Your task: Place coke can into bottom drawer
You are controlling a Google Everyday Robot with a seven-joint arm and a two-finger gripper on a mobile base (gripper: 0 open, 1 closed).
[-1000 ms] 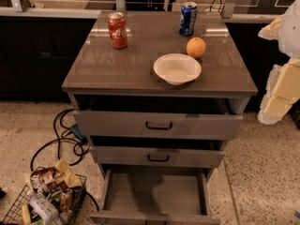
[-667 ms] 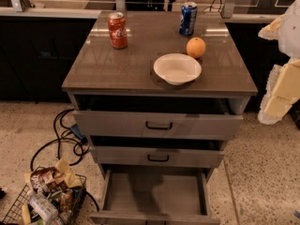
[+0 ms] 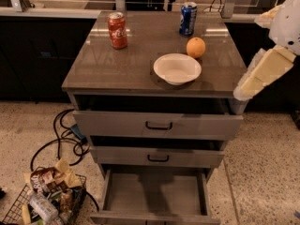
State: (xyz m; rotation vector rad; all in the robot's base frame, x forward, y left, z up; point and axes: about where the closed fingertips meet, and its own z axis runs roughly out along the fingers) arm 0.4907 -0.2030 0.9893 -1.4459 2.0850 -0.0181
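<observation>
The coke can (image 3: pixel 117 30), red with white script, stands upright at the back left of the cabinet top (image 3: pixel 117 74). The bottom drawer (image 3: pixel 154 191) is pulled open at floor level, and its grey floor holds nothing. My gripper (image 3: pixel 262 71) is on the cream arm at the right edge of the view. It hangs beside the cabinet's right front corner, far from the can and holding nothing that I can see.
A blue soda can (image 3: pixel 188 18), an orange (image 3: pixel 196 47) and a white bowl (image 3: pixel 177 68) stand on the right half of the top. The two upper drawers (image 3: pixel 158 124) are slightly open. Black cables (image 3: pixel 61 139) and a wire basket of snack packets (image 3: pixel 44 198) lie on the floor at left.
The arm at the right edge has shifted a little left, toward the cabinet's corner. The cans, bowl, orange and drawers have not moved.
</observation>
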